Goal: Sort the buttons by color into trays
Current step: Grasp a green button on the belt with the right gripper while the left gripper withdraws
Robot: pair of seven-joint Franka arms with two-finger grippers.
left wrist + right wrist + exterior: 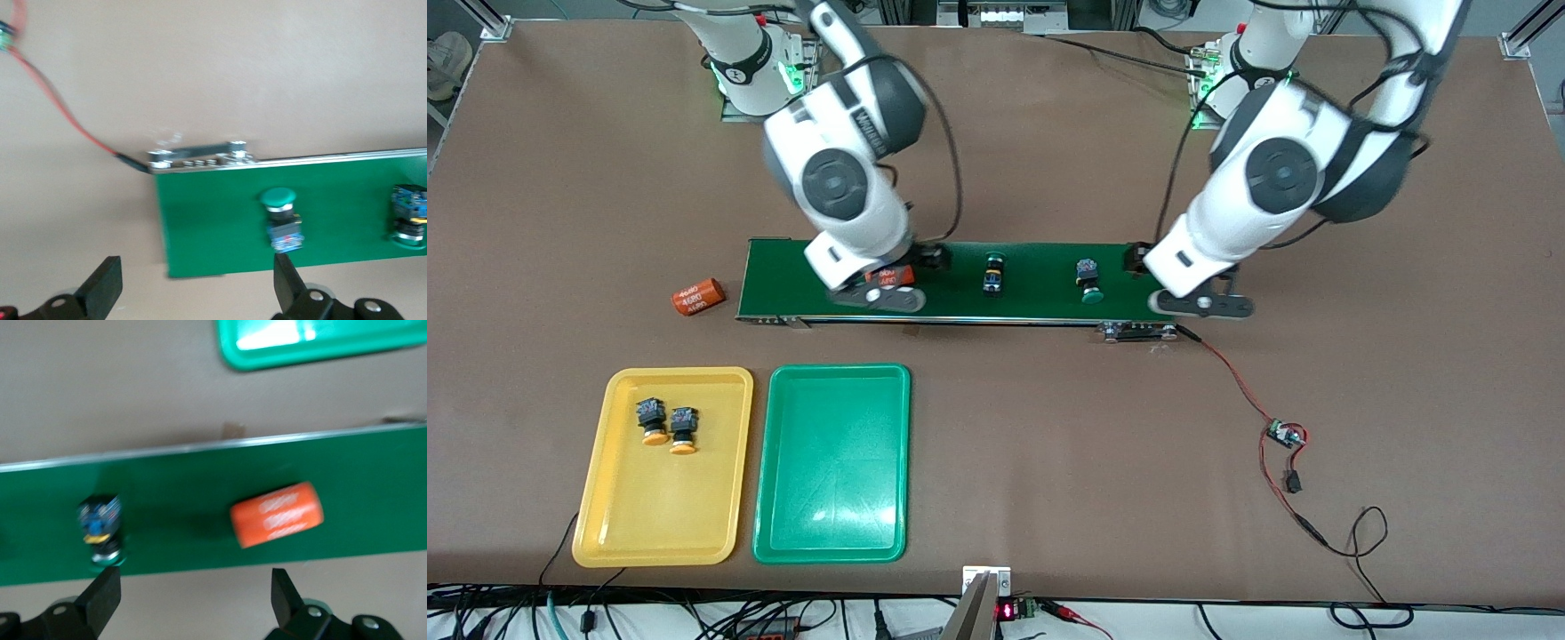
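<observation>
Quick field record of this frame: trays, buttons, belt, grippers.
yellow tray: two yellow buttons in it
green tray: no buttons in it
belt: two green buttons, one orange cylinder
second cylinder: on table, off the belt's end toward the right arm
left gripper: open, over belt end, holds nothing
right gripper: open, over belt by the cylinder, holds nothing

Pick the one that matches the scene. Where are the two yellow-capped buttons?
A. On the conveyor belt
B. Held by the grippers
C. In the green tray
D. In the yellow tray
D: both yellow-capped buttons lie side by side in the yellow tray, while the green tray holds nothing.
</observation>
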